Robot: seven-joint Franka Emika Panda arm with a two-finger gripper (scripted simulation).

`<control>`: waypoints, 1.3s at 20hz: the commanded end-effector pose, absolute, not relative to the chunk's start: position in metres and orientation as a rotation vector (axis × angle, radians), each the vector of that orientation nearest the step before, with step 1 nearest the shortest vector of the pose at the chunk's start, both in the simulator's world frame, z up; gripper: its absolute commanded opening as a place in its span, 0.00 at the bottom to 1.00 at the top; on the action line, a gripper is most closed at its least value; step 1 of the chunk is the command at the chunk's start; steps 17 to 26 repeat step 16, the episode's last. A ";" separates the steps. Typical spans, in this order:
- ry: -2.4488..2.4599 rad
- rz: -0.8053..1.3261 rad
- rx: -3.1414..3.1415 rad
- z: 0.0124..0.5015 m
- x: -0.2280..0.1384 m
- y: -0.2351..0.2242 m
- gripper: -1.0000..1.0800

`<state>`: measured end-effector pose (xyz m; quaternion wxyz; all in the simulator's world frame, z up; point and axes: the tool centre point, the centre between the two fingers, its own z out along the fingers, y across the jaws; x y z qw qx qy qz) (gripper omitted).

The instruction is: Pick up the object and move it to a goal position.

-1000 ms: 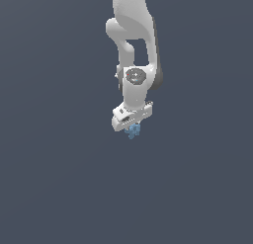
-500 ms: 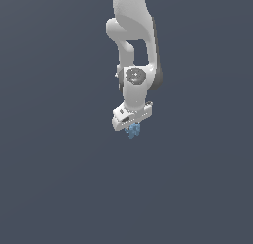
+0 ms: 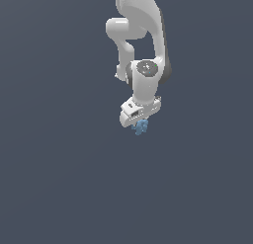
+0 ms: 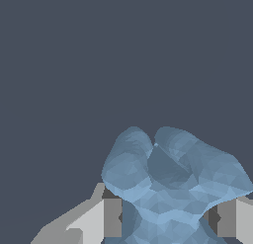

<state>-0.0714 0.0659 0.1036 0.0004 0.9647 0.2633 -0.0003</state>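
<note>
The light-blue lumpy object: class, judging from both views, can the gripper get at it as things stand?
Yes, it seems so: the light-blue object already sits between the fingers of the gripper, with nothing else around it.

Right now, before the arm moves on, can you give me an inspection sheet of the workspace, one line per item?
Surface: plain dark grey ground, no edges or marks visible.
Job's things: light-blue lump sits between the fingers, under the hand in the exterior view.
Clutter: nothing seen.
Grippers: hand points down, closed on the lump.
Cables: nothing seen.
Surroundings: white arm only; no goal marker visible.
</note>
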 end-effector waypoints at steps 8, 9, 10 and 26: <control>0.829 0.000 3.029 0.144 -0.084 0.130 0.00; 0.829 0.000 3.029 0.146 -0.085 0.133 0.00; 0.829 0.000 3.029 0.148 -0.085 0.135 0.00; 0.829 0.000 3.030 0.148 -0.084 0.136 0.00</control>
